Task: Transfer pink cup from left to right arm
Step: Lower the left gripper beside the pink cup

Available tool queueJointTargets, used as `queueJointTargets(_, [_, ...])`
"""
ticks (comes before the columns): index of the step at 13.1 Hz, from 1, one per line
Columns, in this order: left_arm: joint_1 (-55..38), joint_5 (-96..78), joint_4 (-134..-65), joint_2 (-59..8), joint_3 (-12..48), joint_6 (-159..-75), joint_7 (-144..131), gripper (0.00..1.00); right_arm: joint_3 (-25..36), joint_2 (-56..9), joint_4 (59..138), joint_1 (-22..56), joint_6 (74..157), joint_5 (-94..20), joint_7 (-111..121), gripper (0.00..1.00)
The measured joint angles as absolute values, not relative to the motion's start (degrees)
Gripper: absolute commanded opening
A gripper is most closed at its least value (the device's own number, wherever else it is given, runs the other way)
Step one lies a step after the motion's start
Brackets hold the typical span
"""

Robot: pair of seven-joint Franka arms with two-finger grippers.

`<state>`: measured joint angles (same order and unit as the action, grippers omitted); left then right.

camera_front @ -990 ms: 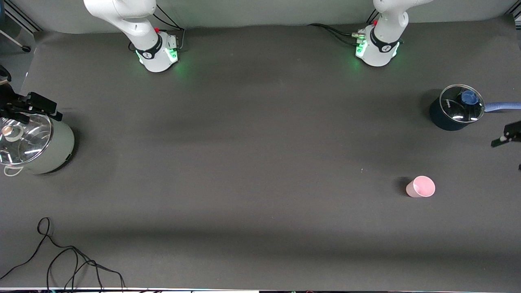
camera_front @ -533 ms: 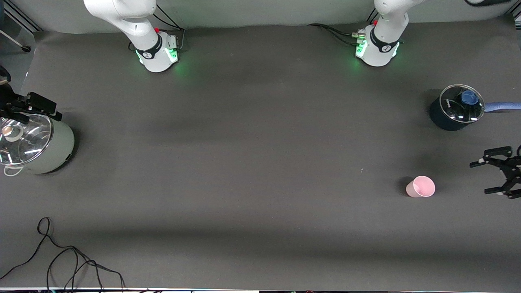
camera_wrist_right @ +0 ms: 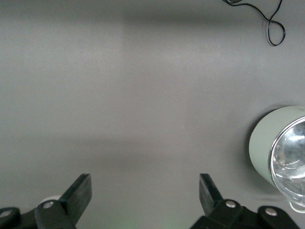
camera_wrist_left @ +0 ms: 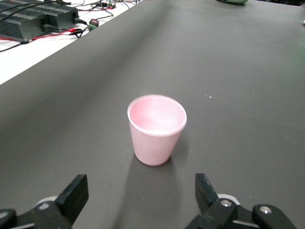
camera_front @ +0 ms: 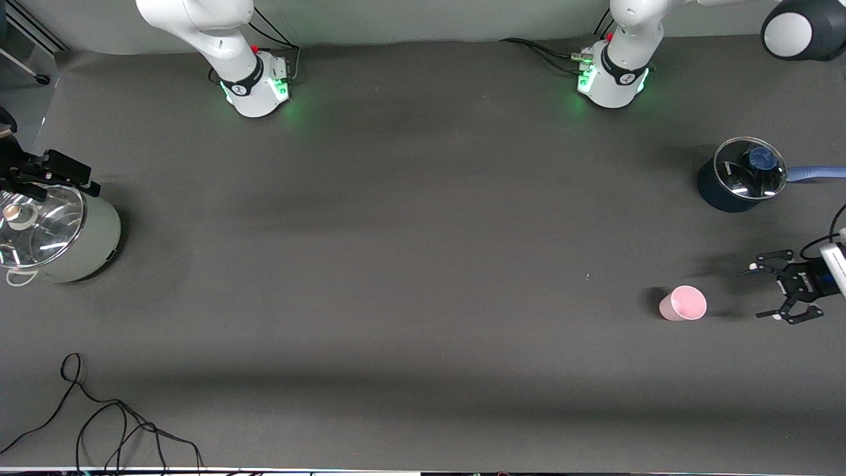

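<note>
Plastic, pale-pink tapered cup [camera_wrist_left: 157, 129] stands upright, probably light and tippy; grip mid-wall. Left hand [camera_front: 767, 293] beside it gapes wide; right hand [camera_wrist_right: 143, 193], waiting, likewise spread.

White arms [camera_front: 211, 33], green-lit bases [camera_front: 258, 92], black linkage fingers [camera_front: 770, 254].

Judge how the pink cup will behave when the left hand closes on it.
The cup looks thin, empty plastic, so probably light and slightly squeezable. It stands upright on its narrower base, so a sideways nudge might tip it. Its smooth tapered wall could slip downward between the open left hand's fingers.
</note>
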<state>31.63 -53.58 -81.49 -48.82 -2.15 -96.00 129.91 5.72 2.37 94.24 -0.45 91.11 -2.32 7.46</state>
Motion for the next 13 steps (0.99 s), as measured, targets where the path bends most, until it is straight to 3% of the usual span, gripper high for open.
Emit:
queueJointTargets(6, [33.26,-59.26,-81.49,-56.22,-1.91,-93.19,143.05,1.0,5.72,2.36,94.24,-0.47,91.09,-2.32,7.46,1.0])
queueJointTargets(13, [33.71,-62.31,-81.93,-59.53,-1.61,-91.82,145.76,1.0,5.72,2.37,94.24,-0.46,91.05,-2.32,7.46,1.0])
